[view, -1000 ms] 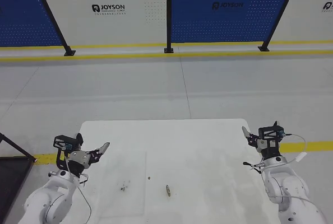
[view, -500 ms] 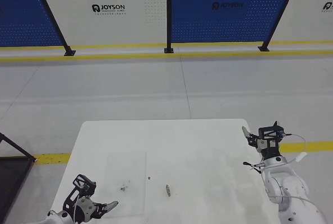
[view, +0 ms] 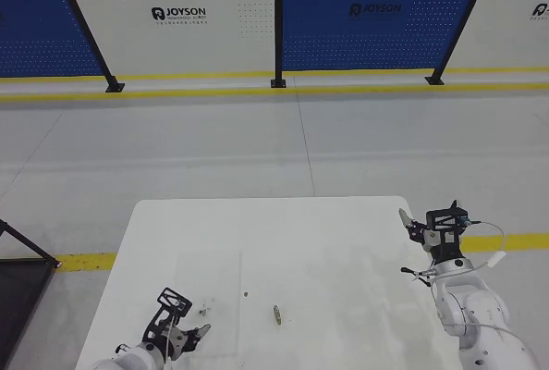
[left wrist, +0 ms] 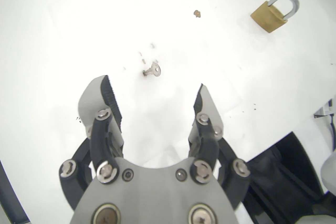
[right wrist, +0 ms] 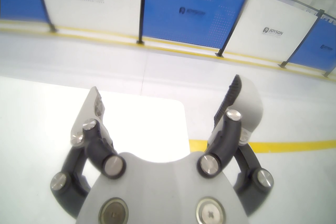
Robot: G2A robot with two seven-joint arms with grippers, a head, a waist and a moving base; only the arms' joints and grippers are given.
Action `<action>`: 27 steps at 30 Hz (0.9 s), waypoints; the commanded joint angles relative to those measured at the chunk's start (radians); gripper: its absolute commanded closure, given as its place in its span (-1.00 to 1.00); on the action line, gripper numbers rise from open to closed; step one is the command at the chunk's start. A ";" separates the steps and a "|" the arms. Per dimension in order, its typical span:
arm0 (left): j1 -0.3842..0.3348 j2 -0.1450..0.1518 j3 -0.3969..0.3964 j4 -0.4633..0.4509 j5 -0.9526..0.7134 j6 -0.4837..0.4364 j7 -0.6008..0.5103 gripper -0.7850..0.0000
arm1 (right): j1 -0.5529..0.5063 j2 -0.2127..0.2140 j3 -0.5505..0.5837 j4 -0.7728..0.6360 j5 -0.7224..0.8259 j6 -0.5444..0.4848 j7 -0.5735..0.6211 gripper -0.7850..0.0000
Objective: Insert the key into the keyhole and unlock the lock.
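The left gripper (left wrist: 154, 93) hangs low over the near part of the desk (view: 348, 250), fingers spread wide, holding nothing. The key (left wrist: 153, 70) lies flat on the desk just beyond the fingertips, untouched. The brass lock (left wrist: 270, 15) lies on its side, well apart from the key. The right gripper (right wrist: 165, 96) sits at the desk's right edge near the far corner, fingers wide apart, empty.

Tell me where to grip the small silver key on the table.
Grip the small silver key by its round holed head, leaving the blade free for the brass padlock. It lies flat on the white table, so the open left gripper should come down, pinching the head's edges.
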State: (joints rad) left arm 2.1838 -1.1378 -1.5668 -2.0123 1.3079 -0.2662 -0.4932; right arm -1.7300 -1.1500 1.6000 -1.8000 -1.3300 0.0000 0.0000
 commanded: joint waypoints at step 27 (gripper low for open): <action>-0.142 -0.013 0.189 0.133 0.257 0.168 0.021 0.32 | 0.000 0.000 0.000 0.000 0.000 0.000 0.000 -1.00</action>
State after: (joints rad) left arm 2.0438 -1.1505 -1.3815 -1.8832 1.5597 -0.1015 -0.4728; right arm -1.7300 -1.1500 1.6000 -1.8000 -1.3300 0.0000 0.0000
